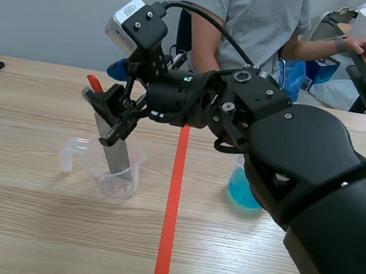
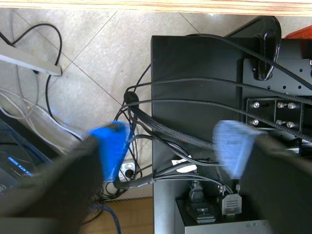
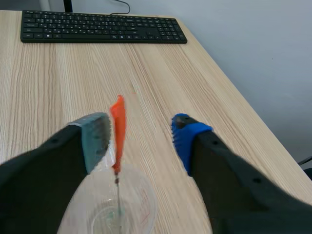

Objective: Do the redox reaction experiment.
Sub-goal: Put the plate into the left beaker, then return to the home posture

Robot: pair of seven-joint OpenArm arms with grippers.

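The metal strip (image 1: 117, 156) with its orange-red top stood tilted in the clear beaker (image 1: 129, 181) on the table (image 1: 18, 223), left of the tape line (image 1: 170, 211). Your right gripper (image 1: 114, 99) hung over that beaker with its jaws wide. The strip (image 3: 117, 131) lay close against one pad, possibly touching, and well apart from the blue pad. A beaker of blue liquid (image 1: 238, 192) sat half hidden behind the right arm. Your left gripper (image 2: 174, 148) was below the table edge, jaws wide, over cables. A person (image 1: 249, 16) sat across.
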